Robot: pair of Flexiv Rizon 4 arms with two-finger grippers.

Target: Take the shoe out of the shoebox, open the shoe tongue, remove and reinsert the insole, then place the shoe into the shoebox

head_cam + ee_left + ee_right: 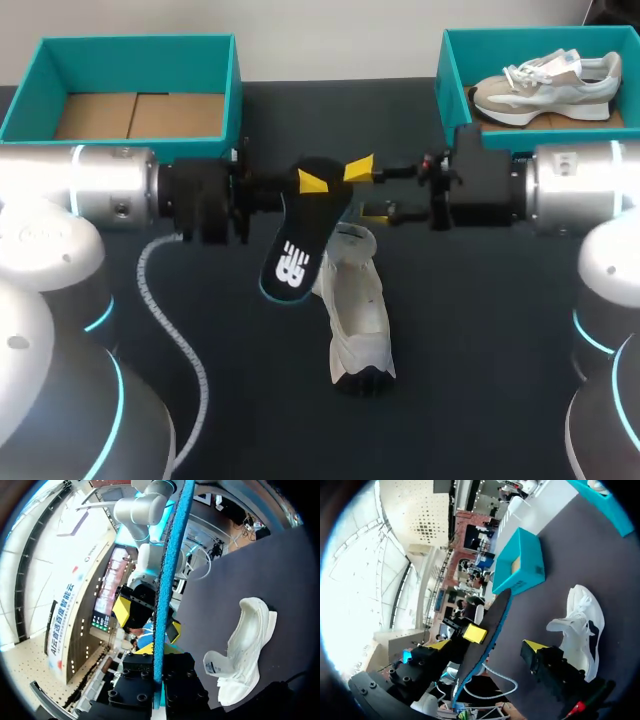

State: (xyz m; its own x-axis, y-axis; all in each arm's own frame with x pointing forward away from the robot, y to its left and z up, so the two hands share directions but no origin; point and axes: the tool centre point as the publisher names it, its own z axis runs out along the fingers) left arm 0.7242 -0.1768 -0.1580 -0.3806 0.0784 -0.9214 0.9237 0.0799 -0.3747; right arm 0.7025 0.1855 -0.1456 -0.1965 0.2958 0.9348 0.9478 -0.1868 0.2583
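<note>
Found white shoe [356,310] lying on the dark worktop [480,340], outside both boxes.

Noted black, blue-edged insole [300,235] fully out of the shoe, held in the air above it and slightly toward the left arm, apart from it.

Confirmed left fingers [312,182] pinching the insole at the end farthest from the shoe, one on each face.

Confirmed right fingers [360,171] spread and straddling that same end of the insole: one yellow tip close against one face, the other standing off from the opposite face, on the side nearer the shoe. No two-sided grip there.

Recorded teal left box [235,95] beyond the shoe, toward the left arm, showing a cardboard floor.

Recorded teal right box [447,85] beyond the shoe, toward the right arm, holding a grey-and-white second shoe [545,85] lying on its side.

Noted pale cable [165,300] trailing across the worktop, well apart from the shoe, on the left arm's side.
</note>
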